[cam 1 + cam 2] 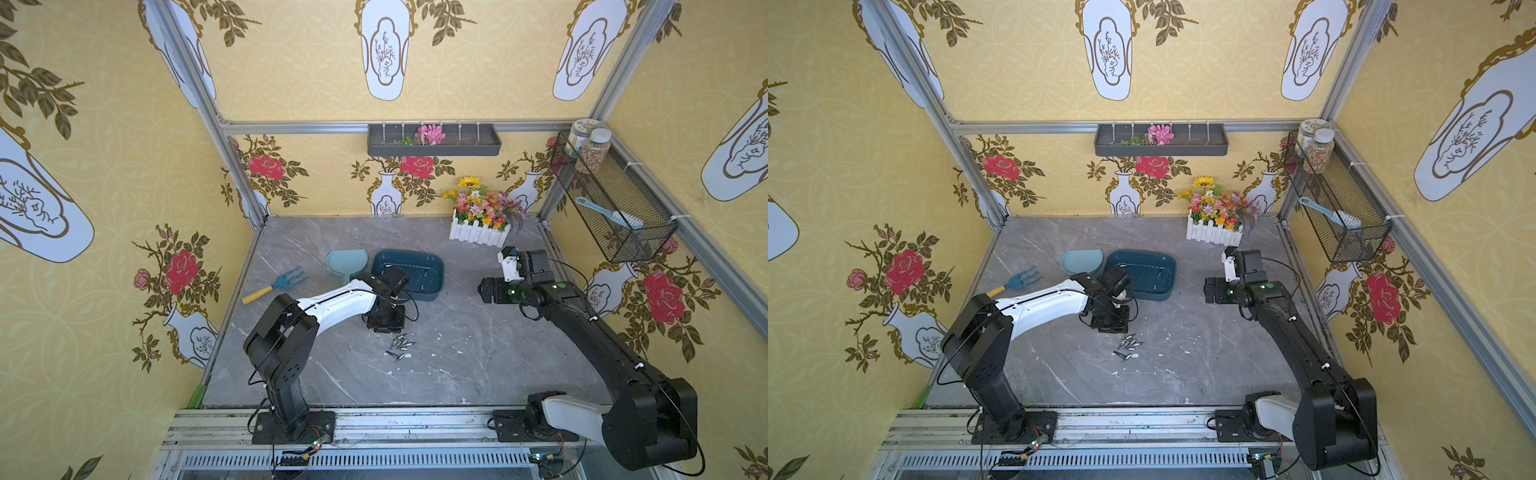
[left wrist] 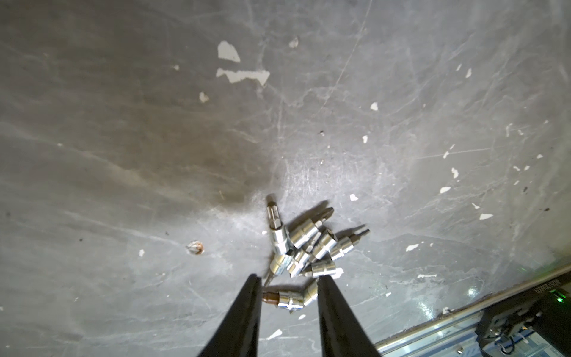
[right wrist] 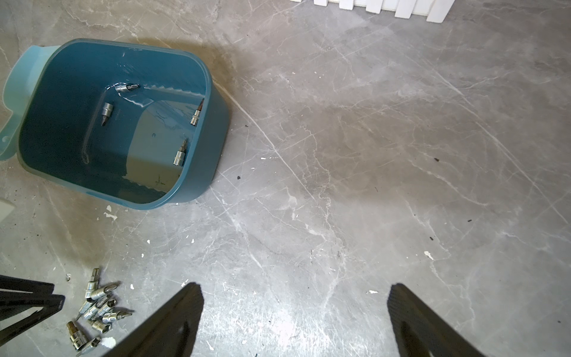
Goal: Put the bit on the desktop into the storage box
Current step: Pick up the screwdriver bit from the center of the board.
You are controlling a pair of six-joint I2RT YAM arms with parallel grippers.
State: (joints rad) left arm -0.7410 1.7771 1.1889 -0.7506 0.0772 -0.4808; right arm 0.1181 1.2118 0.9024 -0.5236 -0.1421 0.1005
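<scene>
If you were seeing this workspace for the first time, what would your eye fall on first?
The eye goes to the heap of silver bits near the middle of the desktop, the left gripper hanging over it, fingers not yet around any bit. Behind sits the teal storage box with four bits inside, and bright flowers stand by the back wall.

left arm (image 1: 286,332), right arm (image 1: 623,365): black w/ white link covers, loose black cables, green LEDs

Left fingers (image 2: 244,318) narrowly apart and low; right fingers (image 3: 173,321) wide apart.
</scene>
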